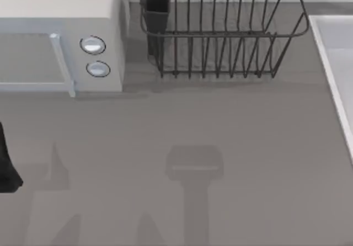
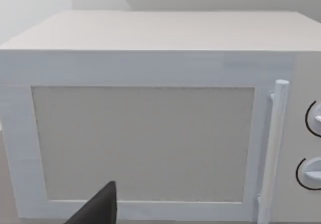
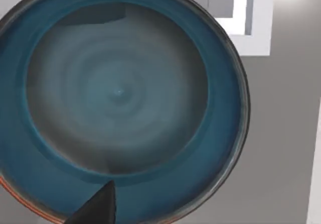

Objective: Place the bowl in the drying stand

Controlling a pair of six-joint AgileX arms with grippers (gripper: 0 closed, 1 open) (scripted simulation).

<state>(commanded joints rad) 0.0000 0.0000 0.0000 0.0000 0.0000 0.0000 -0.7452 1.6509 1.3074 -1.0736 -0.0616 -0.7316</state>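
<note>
- The drying stand point(image 1: 220, 36), a dark wire dish rack with upright tines and a dark utensil cup point(image 1: 157, 9) at its left corner, sits at the upper middle of the top view. No bowl lies among its tines, so I judge the placing not yet done.
- The bowl point(image 3: 120, 98), blue inside with a greyer centre and a reddish outer edge, is close under my right wrist camera, seen straight into its hollow. Whether it is gripped or resting on something, I cannot tell.
- My right jaws: one dark fingertip pokes in at the lower edge of the right wrist view, over the bowl's rim; spread or pressed together, I cannot tell.
- My left arm point(image 1: 6, 166) shows as a dark shape at the left edge of the top view. Its wrist camera faces the white microwave point(image 2: 150, 123); the state of its jaws I cannot tell.
- What is left, as I judge it: carrying the bowl over to the stand and setting it between the tines.
- The bench point(image 1: 193, 124) is plain grey and flat, marked by soft shadows of the arms in the lower part of the top view. The microwave with two round knobs point(image 1: 92, 45) stands at the upper left, a pale raised rim point(image 1: 331, 53) at the right edge.
</note>
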